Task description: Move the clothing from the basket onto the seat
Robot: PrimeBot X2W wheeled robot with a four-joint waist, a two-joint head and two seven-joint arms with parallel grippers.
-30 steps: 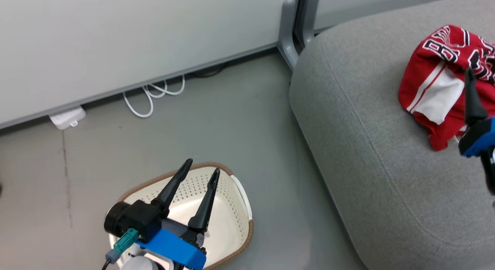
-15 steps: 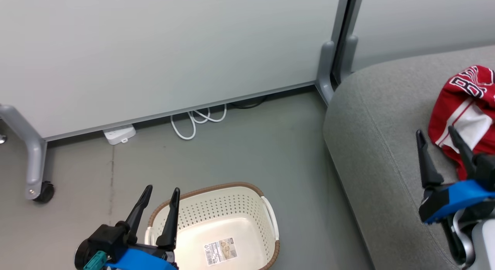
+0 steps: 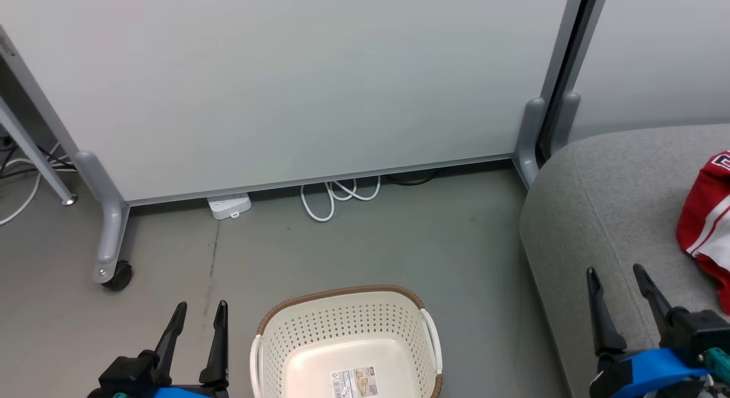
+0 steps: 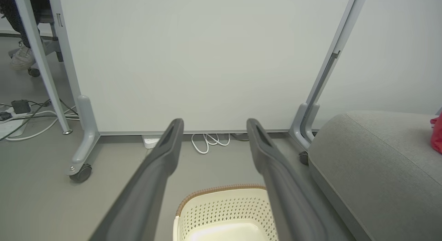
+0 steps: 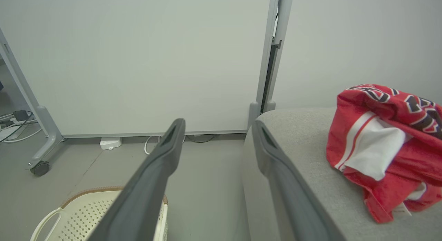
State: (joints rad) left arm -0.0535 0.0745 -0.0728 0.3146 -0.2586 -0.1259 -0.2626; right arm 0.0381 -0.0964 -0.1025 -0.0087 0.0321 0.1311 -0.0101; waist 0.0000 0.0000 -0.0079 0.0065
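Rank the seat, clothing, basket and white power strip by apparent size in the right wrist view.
1. seat, largest.
2. clothing.
3. basket; it is partly cut off at the picture's bottom edge, so its place below the clothing is unsure.
4. power strip, smallest and farthest off.

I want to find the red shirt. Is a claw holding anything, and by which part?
Nothing is held. The left claw and right claw are both open and empty; the clothing lies loose on the seat.
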